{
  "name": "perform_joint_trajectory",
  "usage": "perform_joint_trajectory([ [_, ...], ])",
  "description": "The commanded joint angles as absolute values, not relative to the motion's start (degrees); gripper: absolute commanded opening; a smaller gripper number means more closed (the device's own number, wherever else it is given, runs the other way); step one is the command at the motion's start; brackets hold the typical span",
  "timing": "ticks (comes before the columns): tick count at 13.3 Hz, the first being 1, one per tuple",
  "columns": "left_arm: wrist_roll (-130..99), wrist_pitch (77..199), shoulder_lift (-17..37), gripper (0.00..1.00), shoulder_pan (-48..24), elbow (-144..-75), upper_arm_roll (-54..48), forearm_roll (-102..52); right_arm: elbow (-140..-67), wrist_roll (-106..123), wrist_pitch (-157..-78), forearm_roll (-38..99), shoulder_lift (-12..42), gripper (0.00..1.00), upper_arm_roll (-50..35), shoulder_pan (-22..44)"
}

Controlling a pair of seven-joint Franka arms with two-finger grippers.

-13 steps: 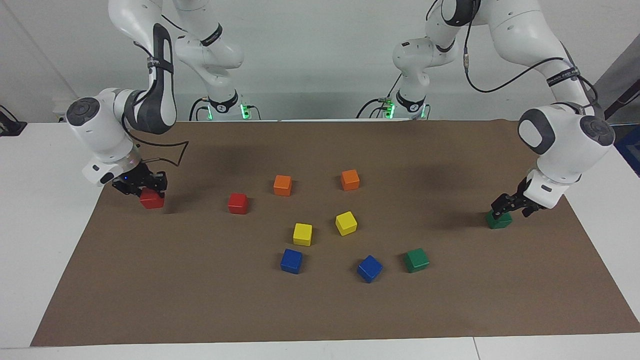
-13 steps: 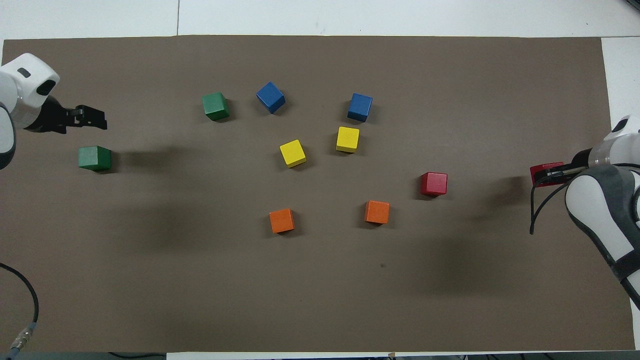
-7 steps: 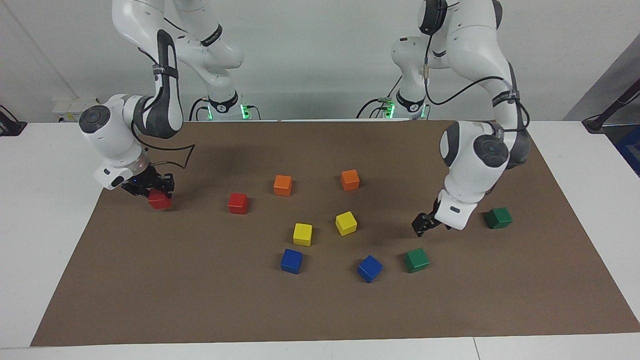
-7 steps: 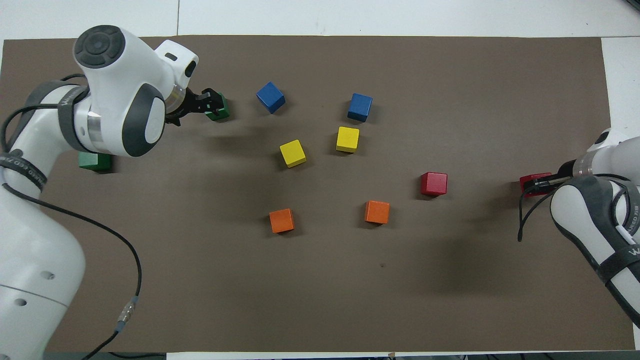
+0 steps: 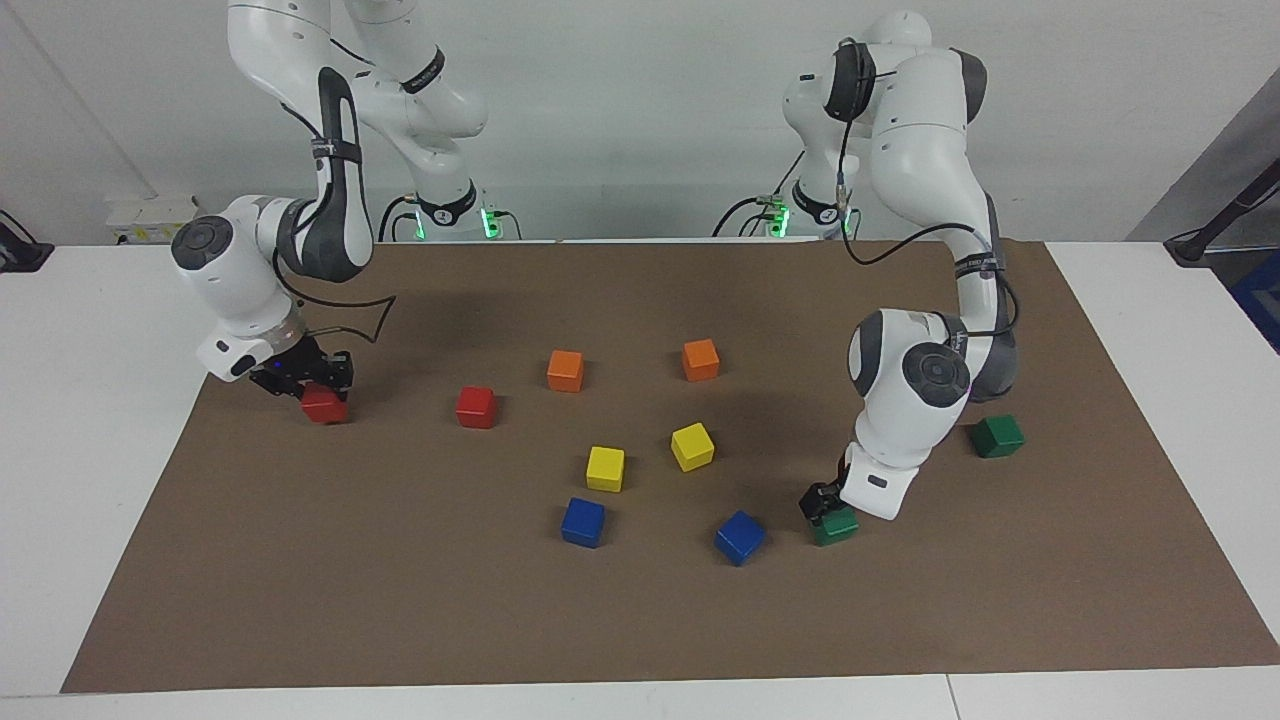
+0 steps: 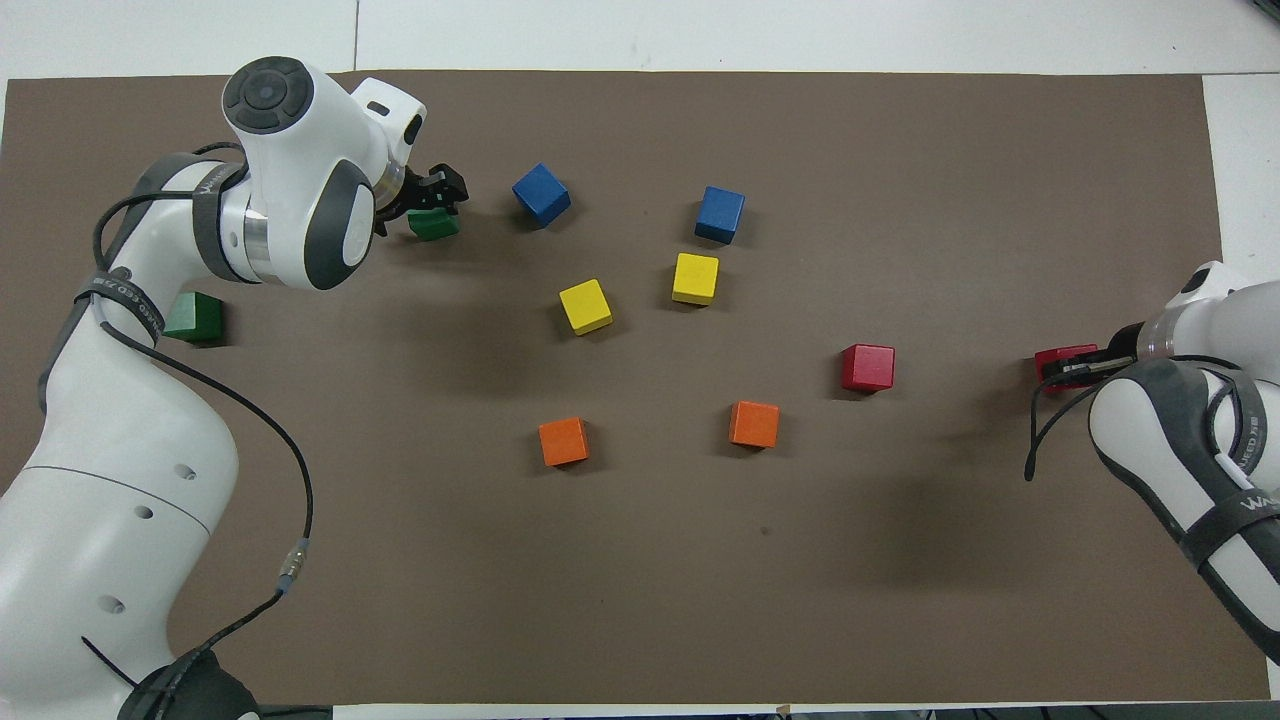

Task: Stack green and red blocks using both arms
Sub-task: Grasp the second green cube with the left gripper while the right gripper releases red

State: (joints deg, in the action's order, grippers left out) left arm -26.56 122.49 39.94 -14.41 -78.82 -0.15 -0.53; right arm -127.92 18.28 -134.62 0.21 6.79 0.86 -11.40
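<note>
Fingers of the left gripper [image 5: 822, 503] straddle a green cube [image 5: 836, 524] that sits on the brown mat [image 5: 640, 620], toward the table edge farthest from the robots; the jaws look spread around it, and whether they press its sides I cannot tell. From above, the gripper [image 6: 436, 192] covers part of that cube [image 6: 432, 224]. A blue cube [image 5: 740, 537] lies just beside it, toward the table's middle. The second green cube [image 5: 997, 436] lies nearer the robots, close to the left arm's end of the table, free of any gripper. The right gripper [image 5: 300, 377] is closed on a red cube [image 5: 324, 405] near the right arm's end of the table; whether the cube rests on the mat or hangs just above it is unclear. The other red cube [image 5: 476, 407] sits apart from it, toward the table's middle. Two orange cubes [image 5: 565, 370] lie nearer the robots in the middle, two yellow cubes [image 5: 605, 468] farther out, and a second blue cube [image 5: 583, 522] lies toward the table edge farthest from the robots.
</note>
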Motion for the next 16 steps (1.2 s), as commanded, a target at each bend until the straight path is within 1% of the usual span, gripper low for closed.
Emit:
perform_joint_trajectory([
  [1,-28.3,124.1,41.2,1.00,-16.0,-77.1,1.0,0.8,-128.4,17.4,-137.8,-0.2,8.3,0.00,0.4,-12.1],
  [3,-29.4,128.2,40.8,1.00,-16.7,-80.1,1.1,1.0,-128.4,17.2,-137.9,-0.2,8.7,0.00,0.4,-12.1],
  [4,-29.5,128.6,40.8,0.89,-16.9,-80.7,1.1,1.1,-128.4,17.1,-137.8,-0.2,8.8,0.14,0.4,-12.1],
  [5,-29.5,128.6,40.7,0.70,-17.0,-80.9,1.1,1.1,-128.4,17.0,-137.8,-0.2,8.8,0.63,0.4,-12.0],
  [6,-29.5,128.5,40.5,0.43,-17.1,-81.3,1.1,1.9,-128.3,16.6,-137.1,-0.2,8.8,1.00,0.4,-11.9],
  [7,-29.5,128.5,40.1,0.07,-17.1,-82.8,1.1,2.5,-128.1,16.7,-136.4,-0.2,8.6,1.00,0.4,-12.0],
  [8,-29.4,128.5,39.7,0.00,-17.0,-83.1,1.1,3.4,-127.5,16.7,-134.6,-0.2,8.1,1.00,0.4,-12.0],
  [10,-29.4,126.8,39.6,0.00,-17.0,-82.4,1.1,3.9,-123.9,16.6,-127.0,-0.2,6.3,1.00,0.4,-11.6],
  [12,-29.2,121.6,38.4,0.00,-16.2,-80.3,1.1,3.0,-119.3,16.4,-118.0,-0.3,3.7,1.00,0.0,-11.3],
  [13,-28.6,119.1,36.7,0.00,-15.5,-80.2,1.2,2.9,-117.3,15.2,-114.8,-0.3,2.3,1.00,-0.3,-10.7],
  [14,-27.7,117.9,33.7,0.00,-12.9,-80.9,1.1,3.0,-115.0,11.5,-111.8,-0.3,1.6,1.00,-0.4,-8.5],
  [16,-16.2,111.7,28.2,0.00,-9.0,-83.7,1.1,2.7,-108.5,1.5,-105.4,-0.3,3.1,1.00,-0.4,-3.6],
])
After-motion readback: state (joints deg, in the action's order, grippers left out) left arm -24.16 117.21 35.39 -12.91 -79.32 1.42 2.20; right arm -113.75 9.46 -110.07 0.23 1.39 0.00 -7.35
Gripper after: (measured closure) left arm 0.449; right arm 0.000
